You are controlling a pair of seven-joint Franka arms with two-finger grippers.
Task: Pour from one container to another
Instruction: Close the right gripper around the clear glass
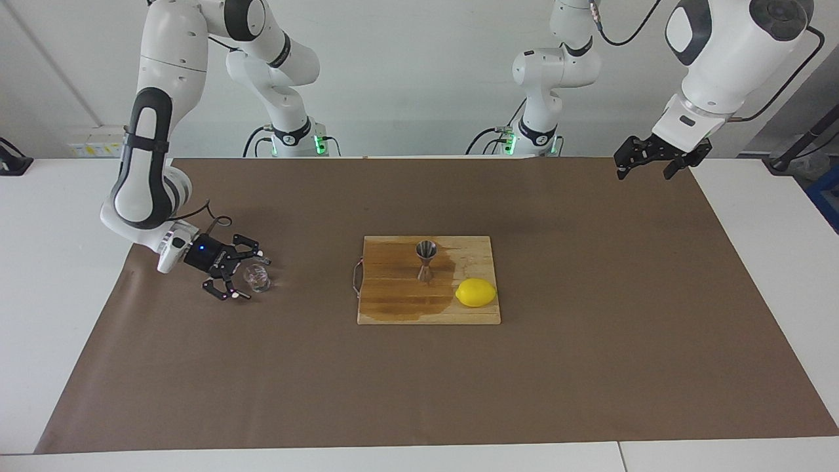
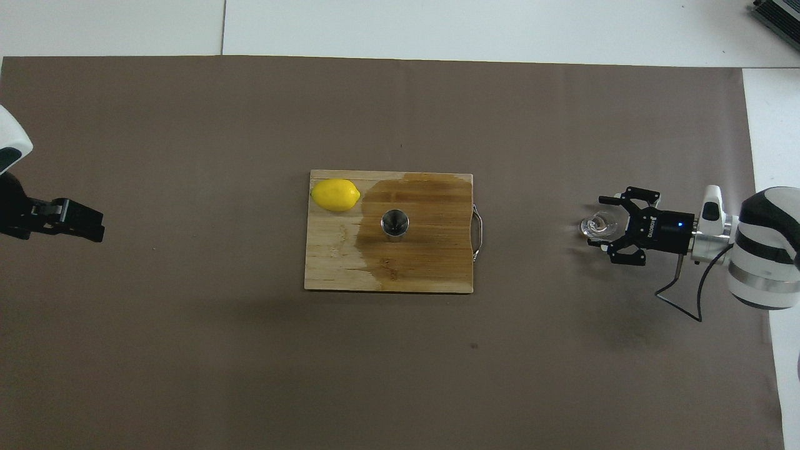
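My right gripper point(image 1: 244, 278) is open wide, and the cup point(image 1: 256, 278) stands upright between its fingers. The jigger point(image 1: 425, 260) is well apart from the cup, toward the left arm's end. My left gripper point(image 1: 659, 158) waits open, well apart from the cup.

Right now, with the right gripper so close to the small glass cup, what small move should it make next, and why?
Probably the right gripper should close on the glass cup. Its open fingers already stand on either side of the cup, low at the brown mat, and the cup is upright and not yet held. The jigger waits upright on the cutting board; the left gripper waits high, away from them.
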